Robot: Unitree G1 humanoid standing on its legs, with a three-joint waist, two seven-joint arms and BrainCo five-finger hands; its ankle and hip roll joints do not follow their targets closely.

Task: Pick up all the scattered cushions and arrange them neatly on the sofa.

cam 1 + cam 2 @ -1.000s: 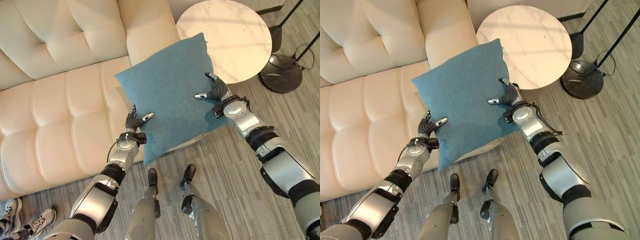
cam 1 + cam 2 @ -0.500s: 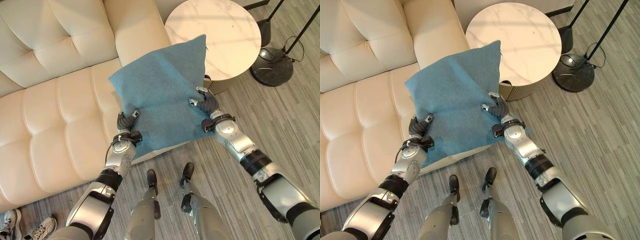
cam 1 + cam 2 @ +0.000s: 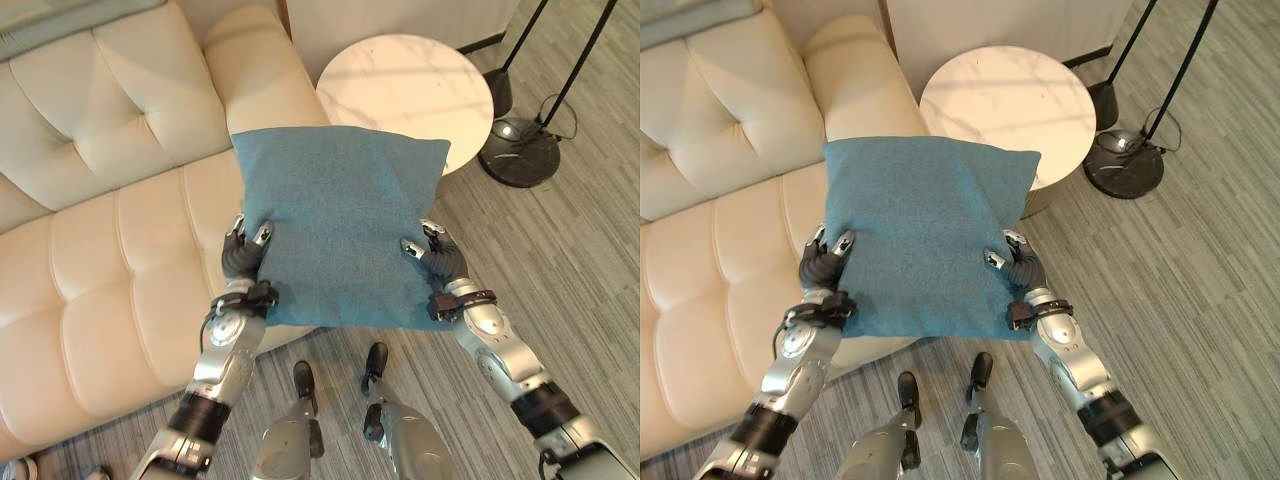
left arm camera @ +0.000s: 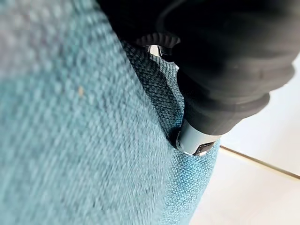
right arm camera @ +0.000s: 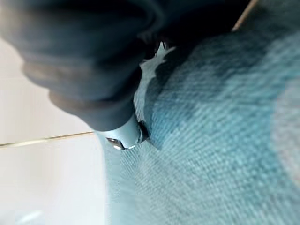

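Cream sofa (image 3: 110, 250) at left, seat bare near the arms. Left hand (image 3: 243, 262) pinches the blue cushion's (image 3: 335, 235) left edge, thumb on top. Cushion held flat in the air, over the sofa's front edge and the floor. Right hand (image 3: 440, 263) pinches its right edge likewise. Round white table (image 3: 400, 90) behind, floor lamp base (image 3: 518, 152) further right.

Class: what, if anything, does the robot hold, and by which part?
The blue cushion, pinched at its left and right edges by the left hand and right hand.
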